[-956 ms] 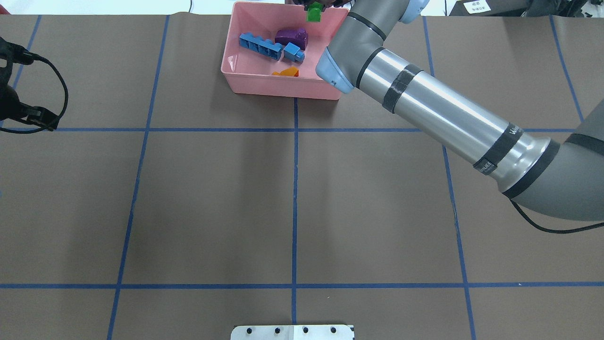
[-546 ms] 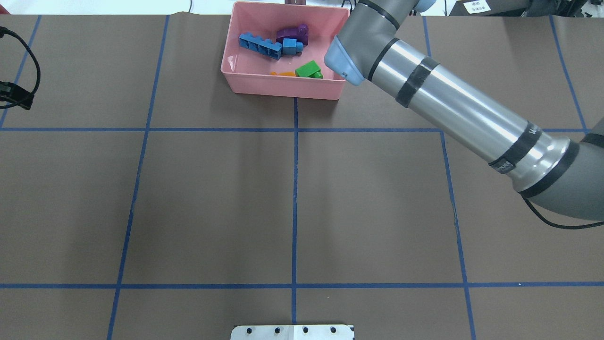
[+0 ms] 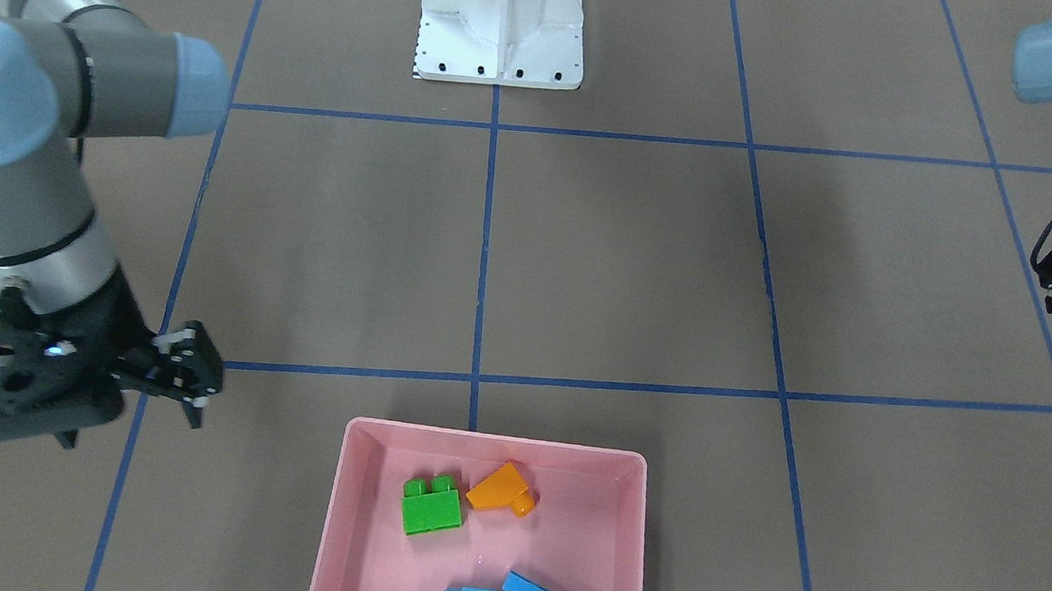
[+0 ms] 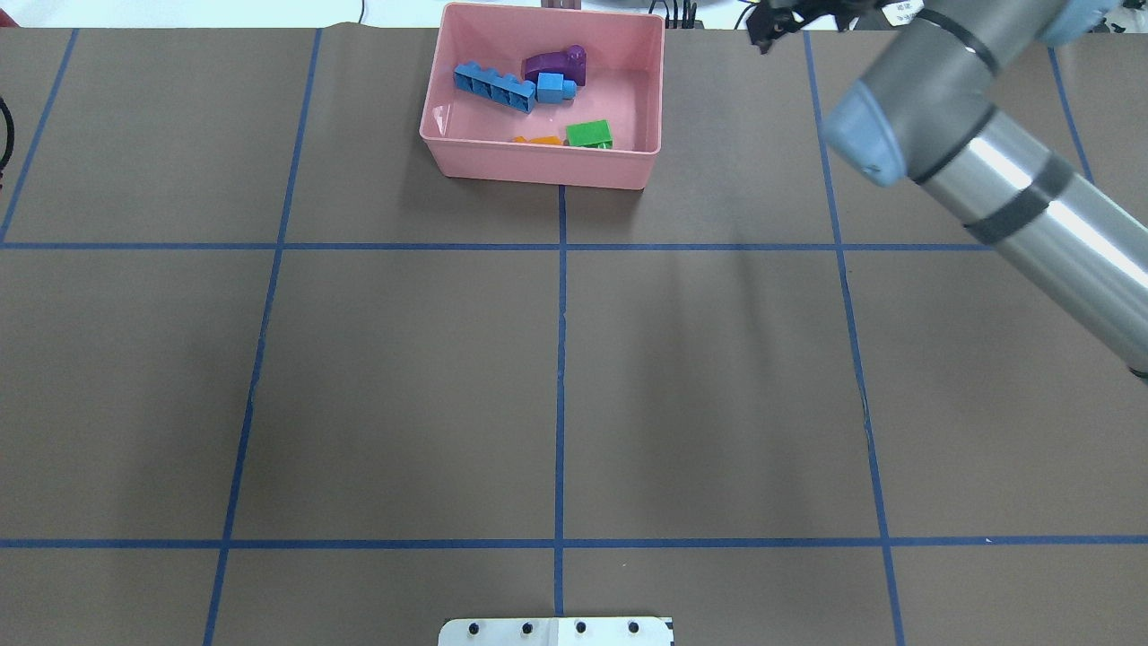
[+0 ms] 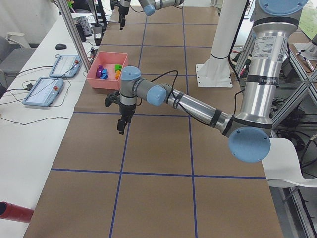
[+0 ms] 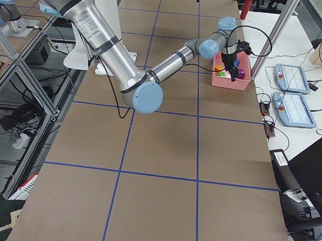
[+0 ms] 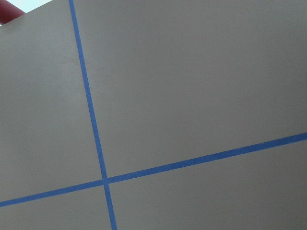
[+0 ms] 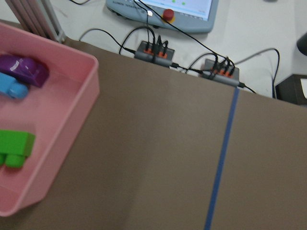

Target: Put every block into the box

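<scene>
Brown table (image 4: 556, 359) — blocks (image 3: 431, 506) in box (image 3: 330, 526), right gripper (image 3: 193, 379) apart beside it.

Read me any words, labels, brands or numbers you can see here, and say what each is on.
None can be read.
White label at the far edge of the table: print too small to read.
Tablet screen beyond the table: blurred, unreadable.

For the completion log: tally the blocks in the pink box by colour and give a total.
Blue: 2, the long blue bar and the small blue cube
Purple: 1, the purple sloped brick
Green: 1, the green two-stud brick
Orange: 1, the orange sloped brick
Total: 5, all inside the pink box
</scene>
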Action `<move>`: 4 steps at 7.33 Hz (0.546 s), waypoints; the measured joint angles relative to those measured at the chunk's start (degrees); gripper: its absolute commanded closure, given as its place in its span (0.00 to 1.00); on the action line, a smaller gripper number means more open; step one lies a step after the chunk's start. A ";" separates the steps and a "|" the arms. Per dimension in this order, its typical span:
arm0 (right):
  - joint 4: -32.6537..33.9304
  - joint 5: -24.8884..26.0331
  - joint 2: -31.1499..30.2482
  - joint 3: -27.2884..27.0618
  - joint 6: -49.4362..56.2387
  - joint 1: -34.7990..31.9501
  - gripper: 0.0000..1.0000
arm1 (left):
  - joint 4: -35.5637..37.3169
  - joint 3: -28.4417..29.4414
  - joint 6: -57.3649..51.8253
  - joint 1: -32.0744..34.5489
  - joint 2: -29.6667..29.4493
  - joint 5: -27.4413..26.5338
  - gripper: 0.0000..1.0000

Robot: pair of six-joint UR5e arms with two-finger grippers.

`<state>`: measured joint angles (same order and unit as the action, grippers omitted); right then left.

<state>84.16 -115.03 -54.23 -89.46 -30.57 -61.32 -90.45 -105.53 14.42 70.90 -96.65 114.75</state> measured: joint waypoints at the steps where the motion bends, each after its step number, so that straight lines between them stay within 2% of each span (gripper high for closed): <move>1: -2.07 -3.12 -9.66 -6.09 1.68 -2.04 0.00 | 0.27 0.59 -2.88 0.39 0.79 0.48 0.00; 2: -5.20 -4.44 -19.23 -10.73 2.33 -2.88 0.00 | 0.45 1.41 -8.47 1.80 2.02 0.95 0.00; 3: -7.90 -4.94 -27.41 -12.53 2.61 -3.74 0.00 | 0.58 2.55 -15.62 4.51 3.39 2.02 0.00; 4: -9.20 -5.74 -32.63 -12.08 4.39 -6.28 0.00 | 0.57 4.15 -21.53 7.69 4.76 4.37 0.00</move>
<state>74.95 -120.77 -86.86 -101.53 -26.18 -67.59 -89.88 -101.39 -7.10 78.59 -91.88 119.12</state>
